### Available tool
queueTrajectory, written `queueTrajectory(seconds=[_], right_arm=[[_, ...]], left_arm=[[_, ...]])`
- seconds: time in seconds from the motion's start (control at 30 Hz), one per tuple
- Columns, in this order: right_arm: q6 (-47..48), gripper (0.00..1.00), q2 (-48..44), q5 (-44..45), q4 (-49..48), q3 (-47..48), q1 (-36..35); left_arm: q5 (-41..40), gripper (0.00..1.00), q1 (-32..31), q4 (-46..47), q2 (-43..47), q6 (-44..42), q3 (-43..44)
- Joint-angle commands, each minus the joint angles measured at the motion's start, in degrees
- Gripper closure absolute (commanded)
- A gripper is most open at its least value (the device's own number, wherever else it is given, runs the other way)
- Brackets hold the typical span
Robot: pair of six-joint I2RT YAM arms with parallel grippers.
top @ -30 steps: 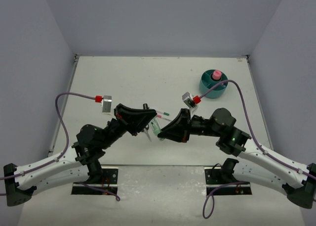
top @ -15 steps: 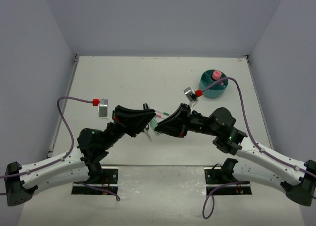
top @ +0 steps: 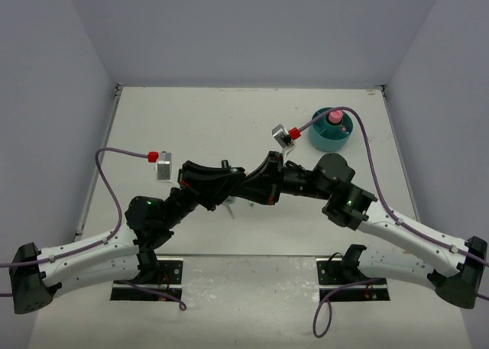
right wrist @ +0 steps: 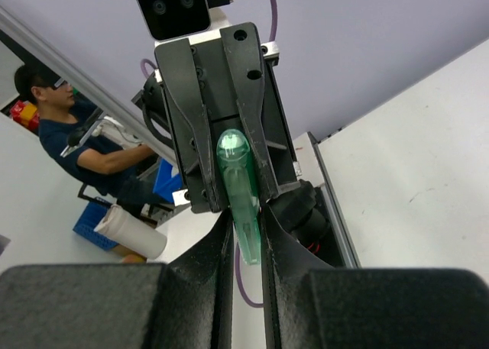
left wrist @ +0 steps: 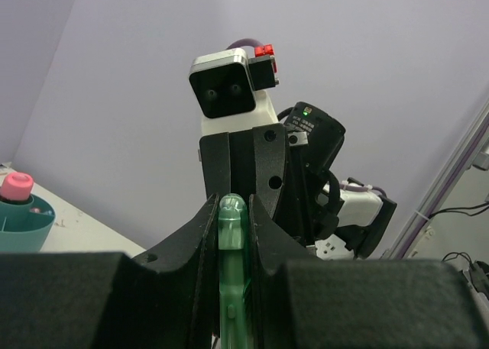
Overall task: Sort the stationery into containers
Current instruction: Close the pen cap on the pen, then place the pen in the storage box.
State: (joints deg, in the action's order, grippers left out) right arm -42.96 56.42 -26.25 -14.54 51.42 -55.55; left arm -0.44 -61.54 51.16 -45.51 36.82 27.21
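Pinching the green highlighter between closed fingers from opposite ends, left gripper and right gripper could wrench or fling it if neither releases before retreating.

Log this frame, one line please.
phase: handover mid-air | left gripper: shut on highlighter | right gripper: shut on highlighter | organizer: holds bottle

Soft, even overhead light fills the top view with no glare and only faint shadows on the pale table, while both wrist views hold the translucent green highlighter crisp and render the near black fingers dark, featureless and slightly blurred.
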Motion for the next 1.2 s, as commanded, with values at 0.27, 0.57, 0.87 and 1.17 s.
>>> queueTrajectory(seconds=[0.27, 0.57, 0.87, 1.17], right_arm=[[2.78, 1.0, -2.72, 3.02, -7.17, 3.11, 0.89], [4.23, 1.0, -3.68, -1.18, -6.67, -1.5, 0.89], [4.68, 1.0, -5.17, 11.45, -0.3, -5.57, 4.89], [11.71, 1.0, -8.65, 37.78, 19.45, -4.81, 23.65]], left_arm=[[3.24, 0.99, -2.09, -33.32, 1.84, -10.21, 8.1], [-12.27, 0.08, -2.09, -44.16, 3.0, -8.67, 17.17], [-37.15, 0.0, -2.09, -61.14, 0.91, 1.63, 28.72], [-41.21, 0.0, -2.09, -72.43, 7.12, 5.06, 26.06]])
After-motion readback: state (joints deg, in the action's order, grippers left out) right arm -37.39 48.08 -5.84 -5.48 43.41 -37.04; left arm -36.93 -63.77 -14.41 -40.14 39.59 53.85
